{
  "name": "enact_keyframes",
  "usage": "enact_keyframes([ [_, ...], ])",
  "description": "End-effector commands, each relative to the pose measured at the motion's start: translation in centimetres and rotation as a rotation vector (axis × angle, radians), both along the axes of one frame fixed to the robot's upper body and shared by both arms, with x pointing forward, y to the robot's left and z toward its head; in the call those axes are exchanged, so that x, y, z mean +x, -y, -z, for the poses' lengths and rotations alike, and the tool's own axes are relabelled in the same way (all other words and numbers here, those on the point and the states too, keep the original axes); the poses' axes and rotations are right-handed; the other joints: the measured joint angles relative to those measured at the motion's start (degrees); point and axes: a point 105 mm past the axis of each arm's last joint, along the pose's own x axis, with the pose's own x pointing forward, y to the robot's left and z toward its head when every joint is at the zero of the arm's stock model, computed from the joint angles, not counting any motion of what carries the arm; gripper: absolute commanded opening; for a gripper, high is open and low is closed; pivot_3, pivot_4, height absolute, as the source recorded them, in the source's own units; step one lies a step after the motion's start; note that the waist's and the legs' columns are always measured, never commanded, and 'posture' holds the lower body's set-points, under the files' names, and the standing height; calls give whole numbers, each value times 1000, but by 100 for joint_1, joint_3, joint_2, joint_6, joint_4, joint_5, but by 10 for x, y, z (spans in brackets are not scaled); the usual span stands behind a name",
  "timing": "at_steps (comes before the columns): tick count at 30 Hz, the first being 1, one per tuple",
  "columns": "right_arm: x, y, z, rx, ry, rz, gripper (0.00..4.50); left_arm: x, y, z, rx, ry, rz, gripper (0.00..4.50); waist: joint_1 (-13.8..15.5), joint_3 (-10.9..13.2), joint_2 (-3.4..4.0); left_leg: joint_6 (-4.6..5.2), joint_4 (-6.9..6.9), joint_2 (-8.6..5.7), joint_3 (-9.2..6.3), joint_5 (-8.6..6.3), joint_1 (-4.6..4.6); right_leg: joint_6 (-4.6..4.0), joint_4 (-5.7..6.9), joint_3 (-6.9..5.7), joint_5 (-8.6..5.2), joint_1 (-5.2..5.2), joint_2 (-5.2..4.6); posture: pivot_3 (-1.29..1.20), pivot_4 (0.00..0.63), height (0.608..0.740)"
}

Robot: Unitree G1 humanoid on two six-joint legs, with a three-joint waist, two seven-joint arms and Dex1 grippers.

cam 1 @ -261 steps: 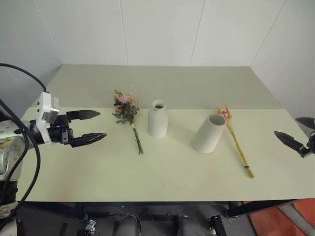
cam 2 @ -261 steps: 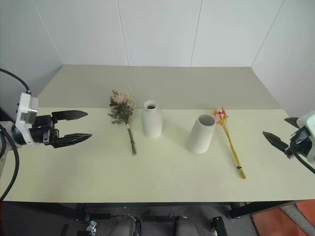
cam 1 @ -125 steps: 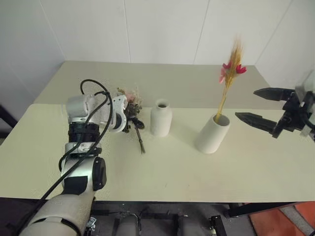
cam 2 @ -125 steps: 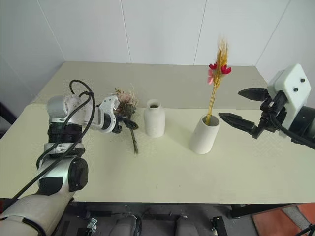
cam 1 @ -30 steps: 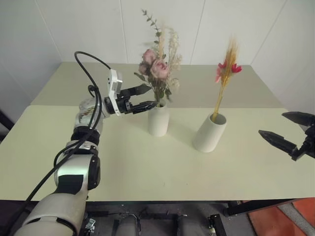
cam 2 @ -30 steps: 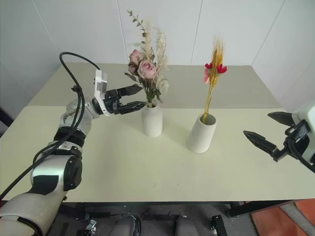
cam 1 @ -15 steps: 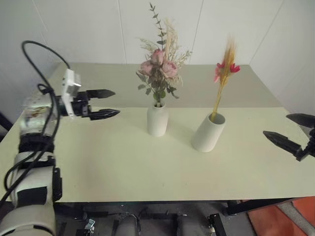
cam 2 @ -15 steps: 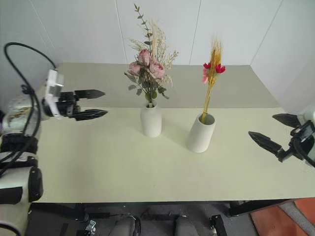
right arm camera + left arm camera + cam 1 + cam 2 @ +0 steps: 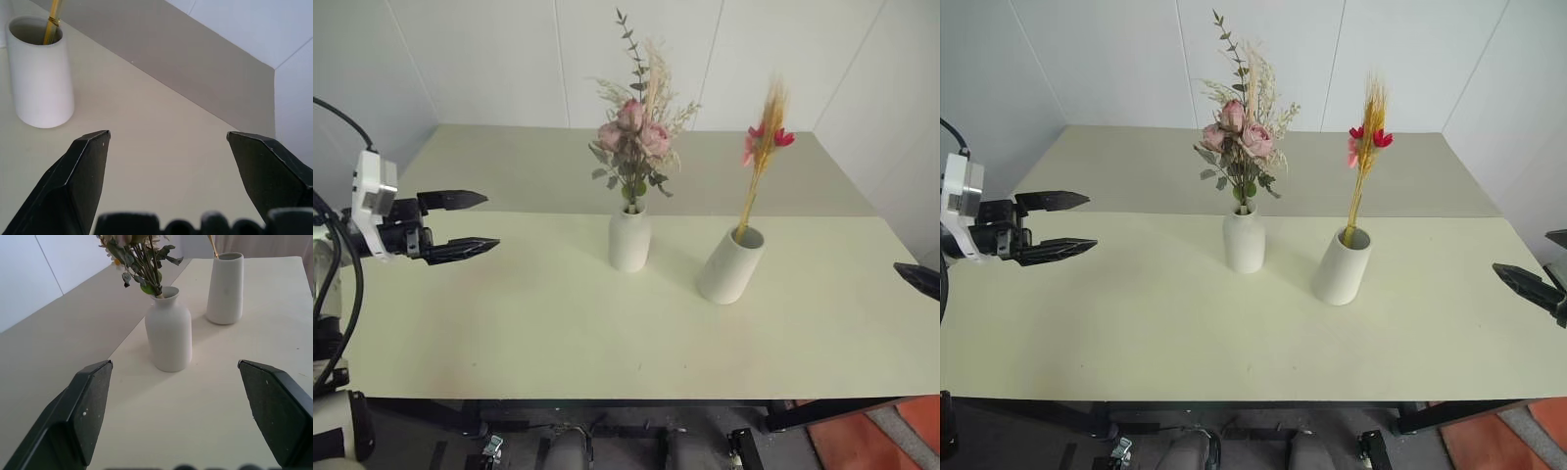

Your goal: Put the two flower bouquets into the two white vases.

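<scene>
I am viewing a pale green table (image 9: 558, 333) standing in a corner of white panelled walls (image 9: 480, 59). The rose bouquet (image 9: 634, 147) is standing in the narrow-necked vase (image 9: 629, 240) near the table's centre. Just beside it, toward the right edge, the yellow stalk bundle (image 9: 761, 157) is leaning in the wide cylinder vase (image 9: 730, 264). The left gripper (image 9: 460, 223) is hovering at the left edge, fingers spread wide, holding nothing. The right gripper (image 9: 1542, 279) is hanging at the right edge, likewise spread and empty.

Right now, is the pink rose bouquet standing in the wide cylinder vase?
No, the pink rose bouquet stands in the narrow-necked bottle vase.
</scene>
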Motion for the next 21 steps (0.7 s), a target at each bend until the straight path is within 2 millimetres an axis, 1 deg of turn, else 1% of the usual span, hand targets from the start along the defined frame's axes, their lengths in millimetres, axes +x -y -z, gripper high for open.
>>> enact_keyframes([
  [1,-2,0,-13,-43,46,-2,4500,-10,6,-17,-7,62,24,4470,-7,0,0,0,0,0,0,0,-1,0,0,0,0,0,0,0,150,740],
  [8,-3,3,-11,-44,36,8,4500,-16,14,-13,-31,34,46,4470,-18,0,1,0,0,0,4,0,4,0,1,3,0,1,1,0,150,740],
  [14,-3,1,-7,-46,22,11,4500,-11,19,-11,-37,33,46,4470,-11,0,1,0,0,0,5,0,3,0,0,4,0,0,0,0,150,740],
  [21,-9,-1,-2,-50,-1,13,4500,-6,21,-10,-41,30,45,4470,-4,0,0,0,0,-1,5,0,1,1,0,4,0,0,0,0,150,740],
])
